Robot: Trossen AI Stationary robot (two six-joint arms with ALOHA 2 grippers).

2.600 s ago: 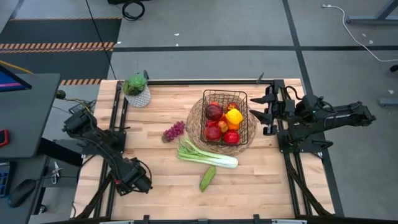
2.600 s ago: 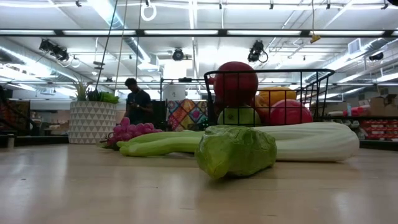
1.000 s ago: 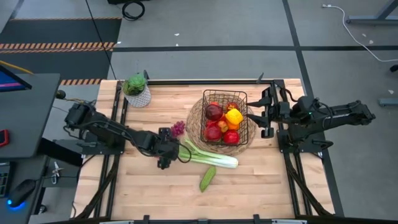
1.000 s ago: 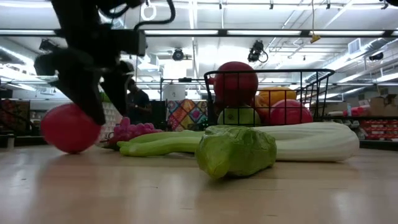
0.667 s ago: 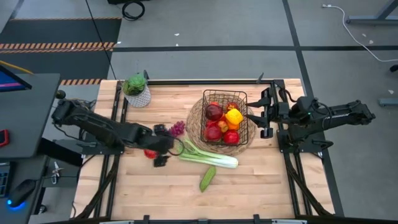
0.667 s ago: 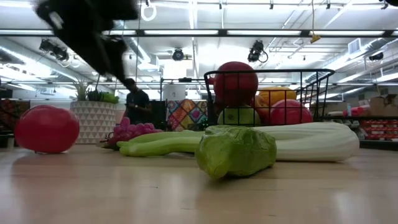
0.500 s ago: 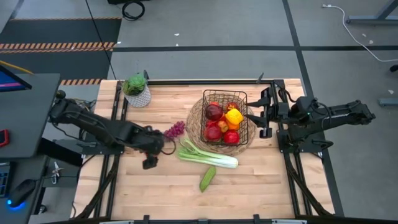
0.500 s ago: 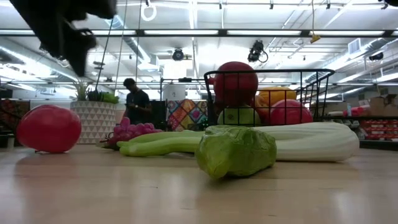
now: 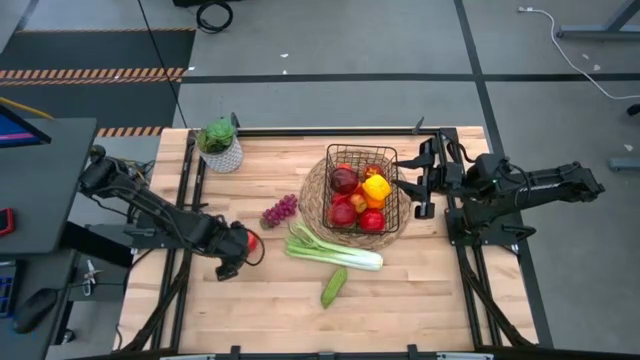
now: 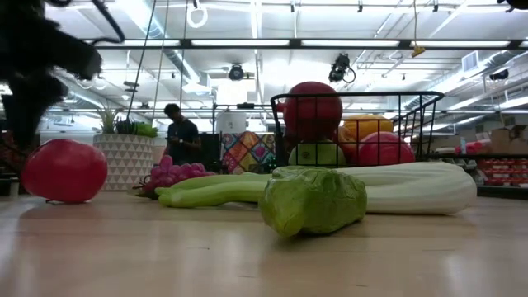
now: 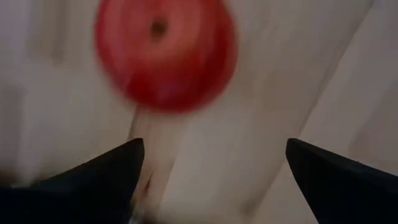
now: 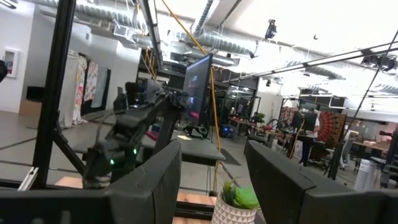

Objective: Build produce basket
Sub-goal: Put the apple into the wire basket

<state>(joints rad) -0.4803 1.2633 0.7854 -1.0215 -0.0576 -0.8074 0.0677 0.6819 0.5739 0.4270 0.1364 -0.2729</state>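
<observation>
left gripper [image 9: 236,255]: I'm seeing it hovering low over the table [image 9: 260,300], fingers spread, gripping nothing
red apple [image 9: 250,241]: sitting on the wood just beside the left gripper, clear of the fingers [image 11: 93,180] in the left wrist view
basket [image 9: 362,189]: sitting on the round woven mat [image 9: 312,195], holding apples, a yellow pepper [image 9: 376,187] and an orange
grapes [image 9: 279,210]: lying between the red apple and the mat
leek [image 9: 330,249]: lying in front of the mat
cucumber [image 9: 333,286]: lying near the leek, well apart from the basket
right gripper [image 9: 418,187]: I'm reading it as parked high above the table, fingers apart, nothing between them
plant [image 9: 219,143]: standing at the table's far corner
</observation>
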